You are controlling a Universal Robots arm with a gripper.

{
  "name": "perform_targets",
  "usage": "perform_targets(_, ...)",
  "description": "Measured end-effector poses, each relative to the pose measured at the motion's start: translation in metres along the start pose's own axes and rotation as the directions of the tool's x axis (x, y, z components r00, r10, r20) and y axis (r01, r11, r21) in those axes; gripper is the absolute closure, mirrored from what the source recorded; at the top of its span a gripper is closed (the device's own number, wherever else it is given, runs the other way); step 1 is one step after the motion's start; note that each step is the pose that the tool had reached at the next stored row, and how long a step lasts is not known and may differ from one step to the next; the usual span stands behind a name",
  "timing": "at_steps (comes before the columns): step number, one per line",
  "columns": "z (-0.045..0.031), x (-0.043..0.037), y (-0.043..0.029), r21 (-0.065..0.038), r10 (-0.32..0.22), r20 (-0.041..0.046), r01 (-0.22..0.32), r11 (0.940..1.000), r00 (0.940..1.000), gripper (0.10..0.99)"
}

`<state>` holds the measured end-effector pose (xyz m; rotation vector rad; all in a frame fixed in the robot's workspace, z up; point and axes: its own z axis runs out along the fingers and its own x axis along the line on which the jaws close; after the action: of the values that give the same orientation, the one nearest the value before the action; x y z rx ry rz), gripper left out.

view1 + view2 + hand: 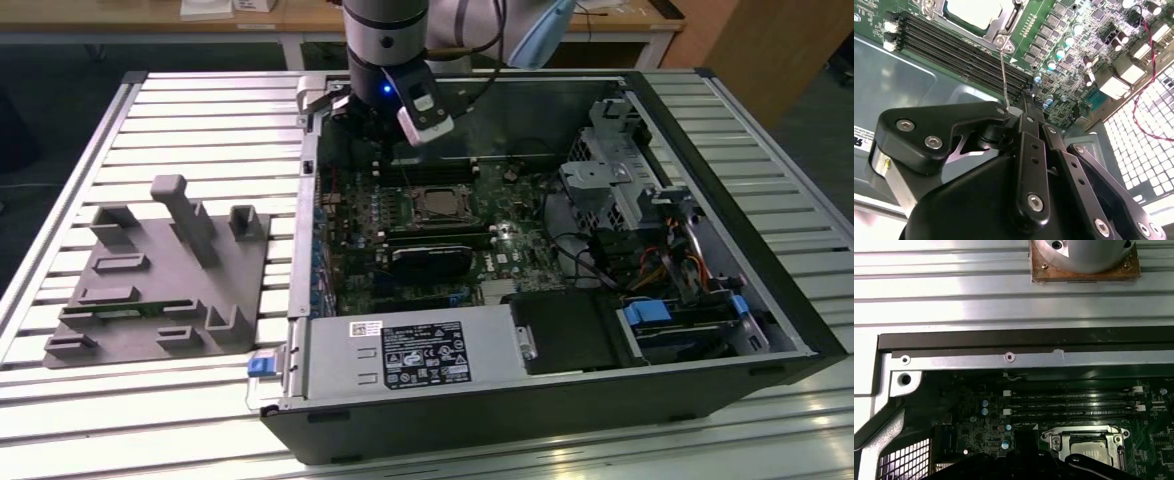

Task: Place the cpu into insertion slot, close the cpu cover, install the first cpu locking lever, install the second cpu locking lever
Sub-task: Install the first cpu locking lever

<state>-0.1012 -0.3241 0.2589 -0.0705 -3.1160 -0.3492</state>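
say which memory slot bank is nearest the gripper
The bank between the cpu socket and the case wall; the gripper hangs by its end. The other bank lies beyond the socket.

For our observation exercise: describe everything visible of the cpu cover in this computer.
The cpu cover is a thin silvery metal frame with a square window, where the dull silver cpu shows. It lies flat, closed over the cpu, on the green board, next to long black memory slots. In the second wrist view a thin wire lever stands up from beside one corner toward the tool.
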Motion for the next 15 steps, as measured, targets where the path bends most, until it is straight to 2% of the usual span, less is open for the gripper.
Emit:
perform_targets(8, 0.0018, -0.0024, 0.0022, 0.000, 0.000, 0.0000, 0.000, 1.0000, 1.0000, 0.980)
perform_targets(15, 0.0021, -0.0178, 0.0039, 0.001, 0.000, 0.0000, 0.000, 1.0000, 1.0000, 0.980)
